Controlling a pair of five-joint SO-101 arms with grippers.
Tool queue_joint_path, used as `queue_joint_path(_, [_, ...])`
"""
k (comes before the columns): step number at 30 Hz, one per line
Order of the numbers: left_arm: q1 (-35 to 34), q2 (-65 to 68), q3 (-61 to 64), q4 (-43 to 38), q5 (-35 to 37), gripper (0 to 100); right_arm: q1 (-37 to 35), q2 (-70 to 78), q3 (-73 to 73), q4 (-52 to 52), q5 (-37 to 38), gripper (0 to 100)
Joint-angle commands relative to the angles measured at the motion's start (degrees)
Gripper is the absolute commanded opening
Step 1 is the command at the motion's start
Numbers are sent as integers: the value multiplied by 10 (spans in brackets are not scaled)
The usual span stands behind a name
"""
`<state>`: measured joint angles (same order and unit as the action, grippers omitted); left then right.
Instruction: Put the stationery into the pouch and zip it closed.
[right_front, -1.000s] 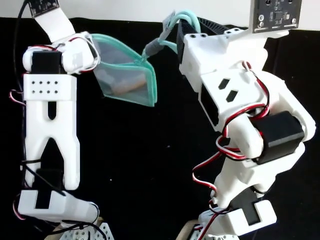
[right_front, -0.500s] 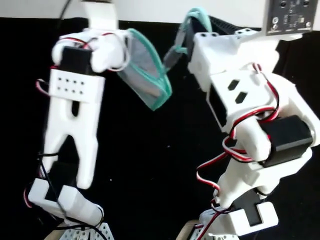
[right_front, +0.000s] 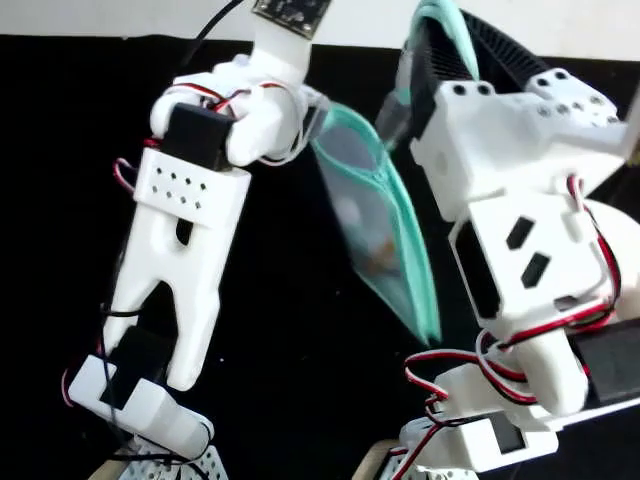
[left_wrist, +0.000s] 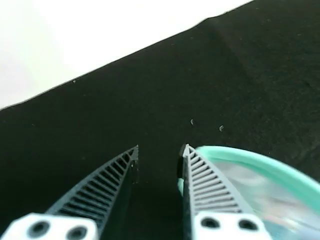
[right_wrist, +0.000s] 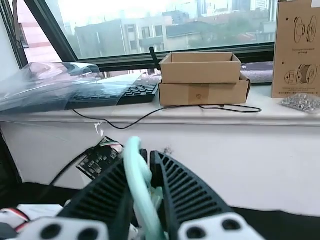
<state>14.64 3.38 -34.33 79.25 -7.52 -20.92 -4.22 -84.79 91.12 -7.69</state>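
Currently the pouch (right_front: 385, 240) hangs between the two arms, tilted, with its lower corner down near the base of the right arm (right_front: 520, 200). It is a see-through pouch with a teal border. Through its clear side a pale brown piece of stationery (right_front: 378, 255) shows near the bottom, too blurred to identify. Whether the zip is open or closed cannot be told.

Right jaws: together, clamped on the pouch's teal loop (right_wrist: 135, 170). The loop runs up between the two black ribbed fingers and curls over just above them. In the high view these jaws sit at the top of the right arm, with the loop beside them (right_front: 430, 20).

Left jaws: apart, with a narrow gap through which the black table (left_wrist: 150, 90) is seen – nothing lies between them. The pouch's teal edge (left_wrist: 260, 165) sits just beside the outer face of one finger; contact cannot be confirmed. In the high view the left arm (right_front: 185, 240) stands upright, its wrist end next to the pouch's upper corner.

Behind the right jaws a white windowsill carries two stacked cardboard boxes (right_wrist: 202, 80) and a keyboard (right_wrist: 120, 95).
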Motion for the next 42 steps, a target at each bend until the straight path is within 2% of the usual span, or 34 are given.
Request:
queue_joint_path(1, [7, -2, -17, 4, -2, 158, 4, -17, -16, -5, -3, 6])
queue_joint_path(10, [2, -3, 13, 5, -2, 158, 4, -16, -16, -5, -3, 6])
queue_joint_path(14, [-14, -9, 12, 36, 1, 159, 4, -16, -16, -5, -3, 6])
queue_joint_path(20, [-51, -9, -67, 105, 3, 161, 4, -15, -15, -4, -3, 6])
queue_joint_path(25, [-28, -9, -192, 217, 36, 162, 4, 5, -16, -4, -4, 6])
queue_joint_path(28, [-31, -12, -218, 221, 44, 162, 4, 22, -18, -4, -5, 6])
queue_joint_path(33, [-18, -68, -155, 222, 40, 172, 4, 33, -21, -4, -5, 6])
queue_joint_path(37, [-14, -171, -35, 222, 40, 246, 4, 33, -21, -4, -6, 6])
queue_joint_path(42, [0, -321, 102, 221, 43, 245, 4, 34, -19, -4, -6, 6])
